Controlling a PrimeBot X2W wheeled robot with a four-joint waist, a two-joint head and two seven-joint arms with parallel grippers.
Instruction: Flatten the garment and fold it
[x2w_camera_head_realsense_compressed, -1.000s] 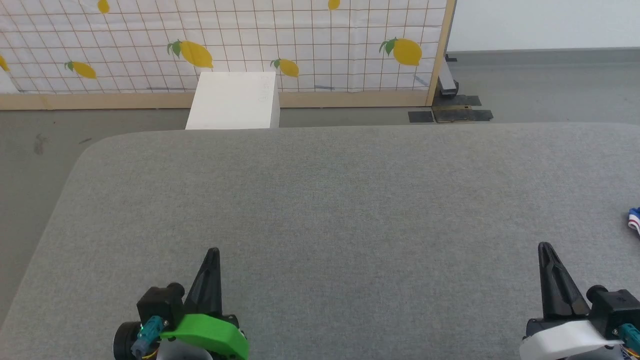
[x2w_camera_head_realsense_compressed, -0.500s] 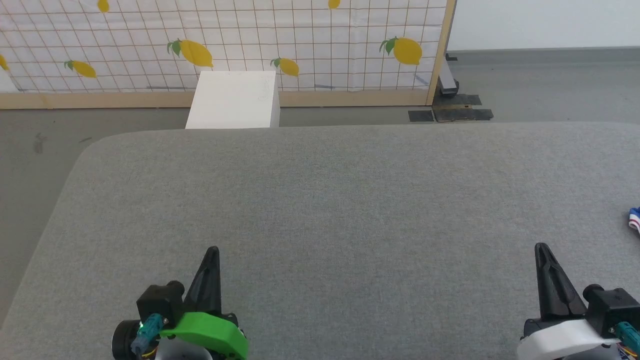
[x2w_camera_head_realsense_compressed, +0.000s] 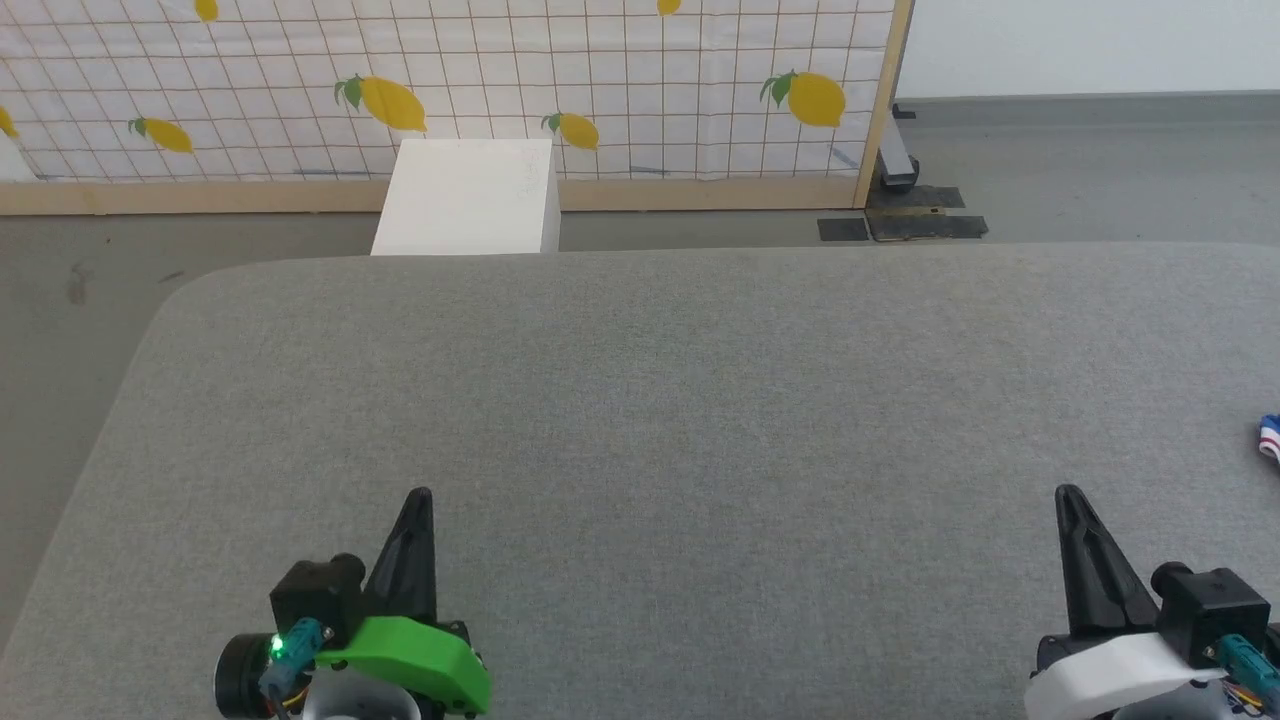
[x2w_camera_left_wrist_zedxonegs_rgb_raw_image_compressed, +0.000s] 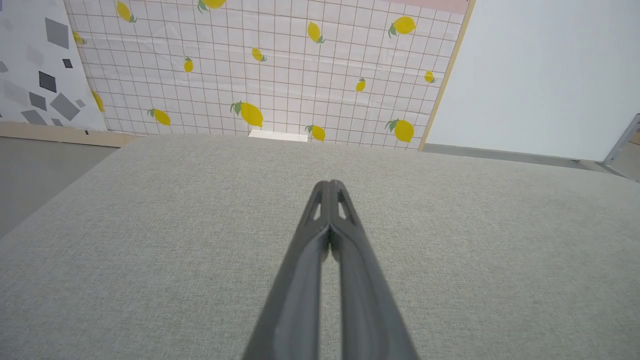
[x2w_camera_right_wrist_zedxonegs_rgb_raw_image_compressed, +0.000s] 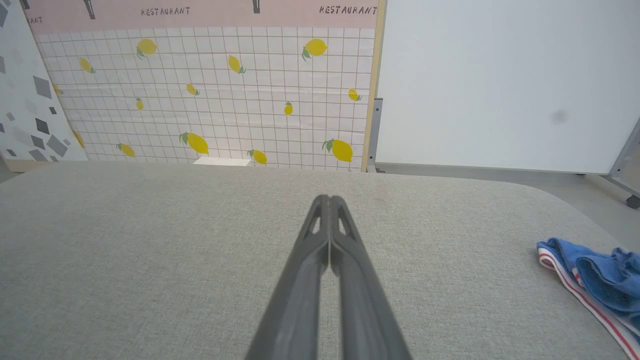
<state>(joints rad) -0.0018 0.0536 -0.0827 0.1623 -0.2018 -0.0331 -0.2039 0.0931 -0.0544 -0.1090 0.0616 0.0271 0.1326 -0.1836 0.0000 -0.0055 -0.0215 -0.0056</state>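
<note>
Black and tapered, the left gripper has its two long fingers pressed tip to tip with nothing between them, which the left wrist view shows as one closed wedge above bare cloth. The right gripper is the same, two fingers met at the point and holding nothing. That makes two grippers, four fingers, both pairs closed and empty, each held well above the near edge of the surface and pointing away from the robot. Behind the left fingers sits one green wrist cover; behind the right, one white wrist cover. Under both spreads one grey padded table with rounded corners. The one garment lies bunched at the table's far right edge, well apart from the right gripper and farther again from the left: blue cloth in a heap, with white trim carrying a red stripe along its near side. The head view catches just a scrap of it at the right border. Past the far edge of the table stands one white box on the grey floor. Behind that is one lemon-print screen, white with a thin grid; in the head view it carries four whole lemons and three more cut off by the border. One wooden post closes its right side, and a plain white wall runs on from there
</note>
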